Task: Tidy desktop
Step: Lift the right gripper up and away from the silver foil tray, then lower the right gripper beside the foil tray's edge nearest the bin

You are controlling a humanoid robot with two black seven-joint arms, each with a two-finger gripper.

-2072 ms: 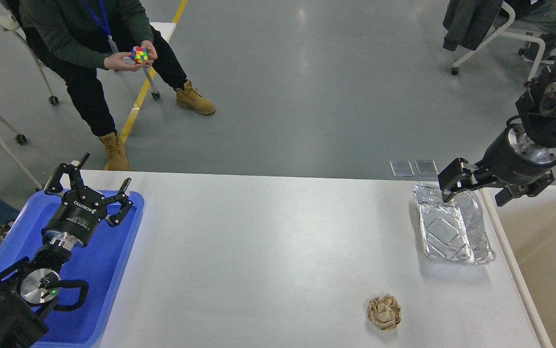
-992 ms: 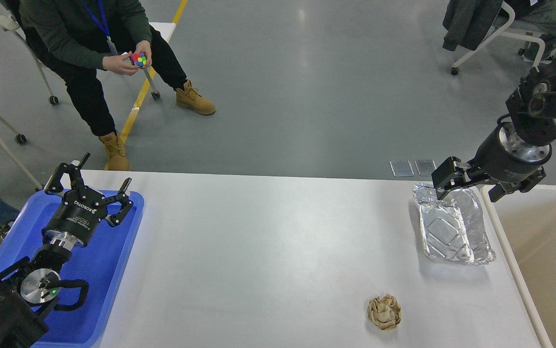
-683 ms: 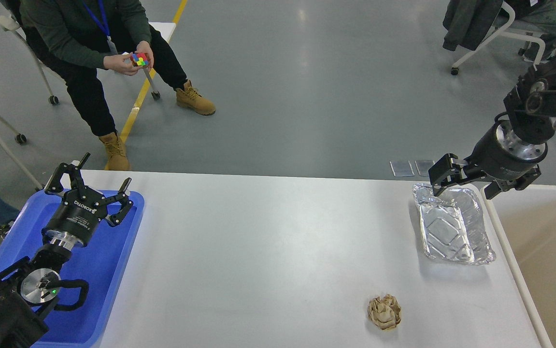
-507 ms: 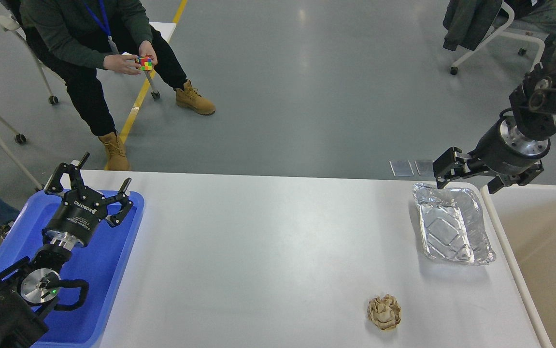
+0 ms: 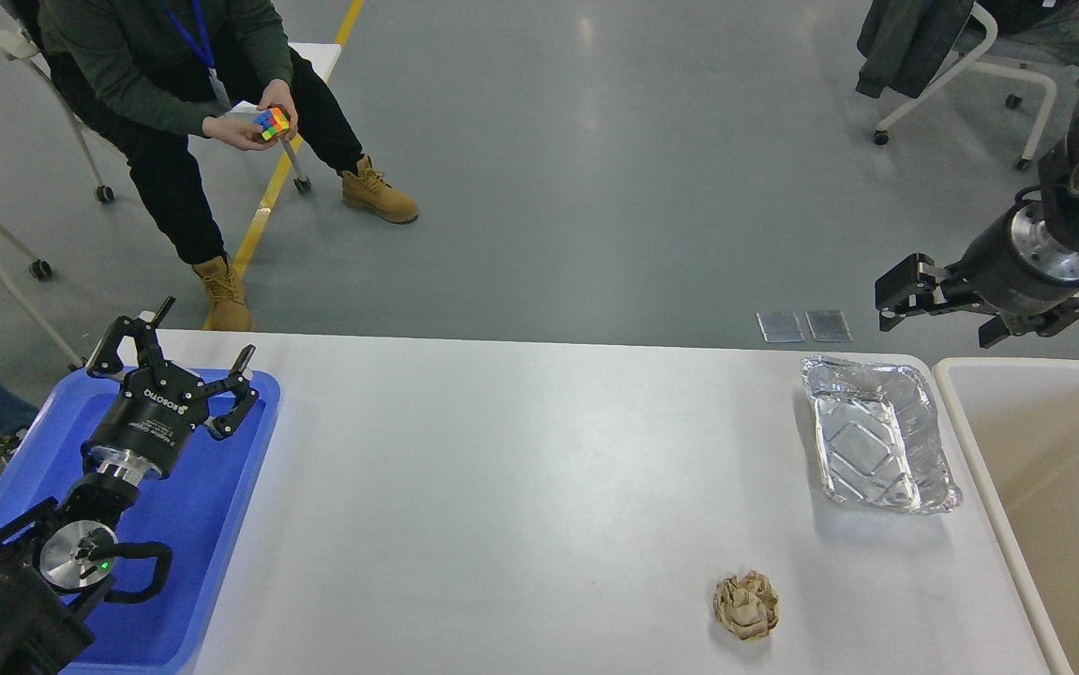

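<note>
Your desk (image 5: 502, 469) isn't tidy: foil tray (image 5: 879, 434) and crumpled paper ball (image 5: 745, 606) remain; left claw (image 5: 185, 362) apart, right claw (image 5: 947, 314) apart, both empty.

Desktop (image 5: 520, 469): foil tray (image 5: 879, 432), paper wad (image 5: 745, 606)

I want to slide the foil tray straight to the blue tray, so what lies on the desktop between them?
Nothing: in the head view the desktop is bare between the foil tray and the blue tray. The crumpled paper ball sits nearer me, off that line.
</note>
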